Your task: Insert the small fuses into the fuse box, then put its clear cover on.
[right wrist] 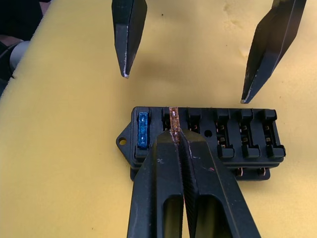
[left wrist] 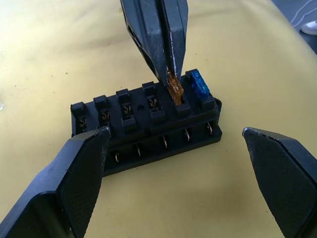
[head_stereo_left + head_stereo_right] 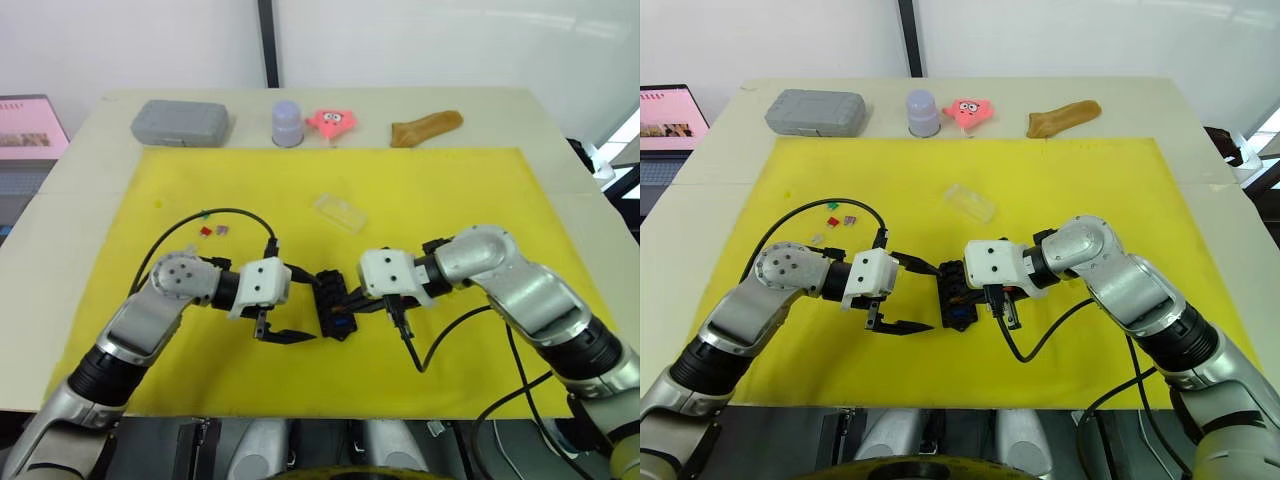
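The black fuse box [image 3: 335, 308] lies on the yellow mat [image 3: 460, 200] between both grippers. A blue fuse [image 2: 199, 84] sits in its end slot. My right gripper [image 1: 174, 133] is shut on an amber fuse [image 2: 174, 89] that stands partly in the slot beside the blue one. My left gripper [image 3: 935, 297] is open, its two fingers [image 2: 79, 173] pointing toward the box without touching it. Loose small fuses, green [image 3: 831, 207], red [image 3: 832, 221] and purple [image 3: 850, 220], lie on the mat to the far left. The clear cover [image 3: 340, 212] rests behind the box.
Along the table's back edge stand a grey case [image 3: 180, 122], a lilac cup [image 3: 287, 123], a pink star toy [image 3: 333, 121] and a brown object [image 3: 425, 127]. A laptop [image 3: 670, 115] sits off the table's left. Black cables loop from both wrists.
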Tool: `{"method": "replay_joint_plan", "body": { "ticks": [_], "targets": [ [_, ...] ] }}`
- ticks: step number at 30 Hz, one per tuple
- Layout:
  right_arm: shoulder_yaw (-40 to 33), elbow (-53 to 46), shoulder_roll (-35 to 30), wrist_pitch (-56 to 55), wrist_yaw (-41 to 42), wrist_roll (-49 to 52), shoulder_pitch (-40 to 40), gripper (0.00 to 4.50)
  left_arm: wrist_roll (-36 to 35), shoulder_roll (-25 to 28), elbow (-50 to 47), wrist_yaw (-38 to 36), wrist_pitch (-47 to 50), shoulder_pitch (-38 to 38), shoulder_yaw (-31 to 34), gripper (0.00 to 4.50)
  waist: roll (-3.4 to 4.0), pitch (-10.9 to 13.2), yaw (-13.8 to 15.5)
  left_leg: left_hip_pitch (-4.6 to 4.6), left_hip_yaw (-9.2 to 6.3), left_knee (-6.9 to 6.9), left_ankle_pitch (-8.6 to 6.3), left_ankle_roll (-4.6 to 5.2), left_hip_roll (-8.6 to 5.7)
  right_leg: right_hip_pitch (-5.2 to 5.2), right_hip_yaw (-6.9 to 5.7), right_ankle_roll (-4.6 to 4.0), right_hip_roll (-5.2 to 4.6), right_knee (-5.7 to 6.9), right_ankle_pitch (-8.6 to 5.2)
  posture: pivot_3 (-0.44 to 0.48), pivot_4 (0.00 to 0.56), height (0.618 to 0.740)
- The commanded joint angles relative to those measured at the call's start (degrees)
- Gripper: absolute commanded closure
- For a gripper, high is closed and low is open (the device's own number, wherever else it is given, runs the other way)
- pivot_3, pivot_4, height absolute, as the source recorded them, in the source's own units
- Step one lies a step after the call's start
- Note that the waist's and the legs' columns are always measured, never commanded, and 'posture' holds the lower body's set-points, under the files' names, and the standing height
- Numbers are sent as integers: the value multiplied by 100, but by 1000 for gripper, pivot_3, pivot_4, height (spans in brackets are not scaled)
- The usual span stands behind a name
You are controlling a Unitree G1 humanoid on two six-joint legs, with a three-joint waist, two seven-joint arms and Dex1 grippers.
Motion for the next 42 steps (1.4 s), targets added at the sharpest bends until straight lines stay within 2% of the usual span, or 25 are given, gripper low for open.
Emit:
{"method": "replay_joint_plan", "body": {
  "ticks": [1,26,33,42],
  "targets": [
    [42,-33,10,-186,81,-96,-44,4500,-6,-31,-40,-5,-105,-25,32,18,0,0,0,0,0,0,0,0,0,0,0,0,0,0,0,0,150,740],
    [-78,-73,-53,-457,238,-176,-29,4500,2,-64,-100,-10,-25,-103,16,18,0,0,-1,2,0,0,0,0,0,1,0,0,0,2,0,0,150,740],
    [-196,-216,-33,-222,295,30,-124,4500,2,-62,-93,-11,-30,-101,20,18,0,0,-1,2,0,0,0,0,0,1,0,0,0,2,0,0,150,740],
    [-46,45,-6,-331,208,-277,-100,4500,-1,-62,-63,-22,-14,-166,34,18,0,0,-1,3,0,1,0,0,0,1,0,0,0,3,0,0,150,740]
  ]
}}
